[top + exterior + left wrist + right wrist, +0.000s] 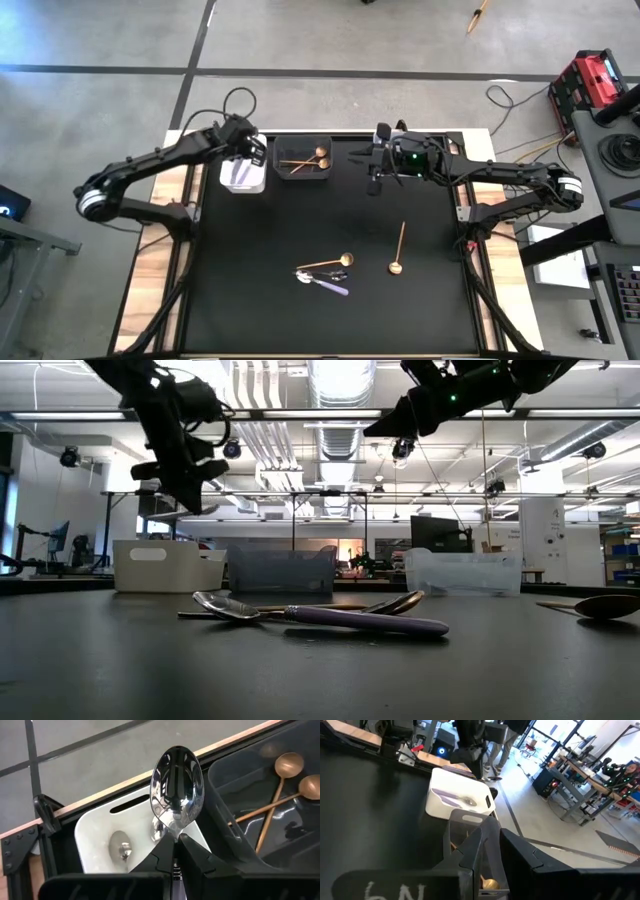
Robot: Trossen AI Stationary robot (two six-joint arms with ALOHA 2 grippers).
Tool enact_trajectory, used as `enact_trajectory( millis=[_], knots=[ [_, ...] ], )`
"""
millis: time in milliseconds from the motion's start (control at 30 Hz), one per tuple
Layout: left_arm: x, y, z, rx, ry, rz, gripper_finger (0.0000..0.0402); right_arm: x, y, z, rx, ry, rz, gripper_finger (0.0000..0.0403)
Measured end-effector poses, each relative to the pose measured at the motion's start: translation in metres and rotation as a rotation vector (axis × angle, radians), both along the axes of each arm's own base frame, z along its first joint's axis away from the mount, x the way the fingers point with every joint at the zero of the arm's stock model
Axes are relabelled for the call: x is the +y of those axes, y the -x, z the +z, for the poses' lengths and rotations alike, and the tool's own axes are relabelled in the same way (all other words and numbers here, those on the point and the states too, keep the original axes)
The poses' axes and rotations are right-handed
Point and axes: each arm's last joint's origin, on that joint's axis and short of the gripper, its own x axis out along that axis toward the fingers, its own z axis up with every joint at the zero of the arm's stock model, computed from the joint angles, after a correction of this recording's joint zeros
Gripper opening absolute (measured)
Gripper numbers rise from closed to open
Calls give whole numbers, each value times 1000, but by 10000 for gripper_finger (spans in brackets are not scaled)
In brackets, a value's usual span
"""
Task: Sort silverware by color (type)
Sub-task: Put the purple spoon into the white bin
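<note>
Pinching silver spoon [177, 795] | left end effector [176, 842] | above white bin [100, 837]

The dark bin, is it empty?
No, the dark bin holds two gold spoons lying crossed inside it.

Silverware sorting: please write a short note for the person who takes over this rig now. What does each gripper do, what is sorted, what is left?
Left gripper: shut on a silver spoon, held above the white bin.
Right gripper: hangs near the table's far edge; no utensil seen in it.
Done: lilac-handled pieces lie in the white bin; two gold spoons lie in the dark bin.
Left: drop the held spoon; then two gold spoons and a lilac-handled spoon wait on the mat.
</note>
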Motion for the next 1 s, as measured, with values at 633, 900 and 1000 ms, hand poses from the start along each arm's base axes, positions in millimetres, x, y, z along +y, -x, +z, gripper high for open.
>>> enact_trajectory(
  millis=[633,900,1000],
  knots=[
    [18,-10,-42,107,84,36,0,0,1,-4,40,-11,0,59],
    [13,-2,-60,103,108,65,0,0,1,-4,41,-12,0,59],
    [11,-1,-65,96,114,81,0,0,1,-4,41,-12,0,59]
  ],
)
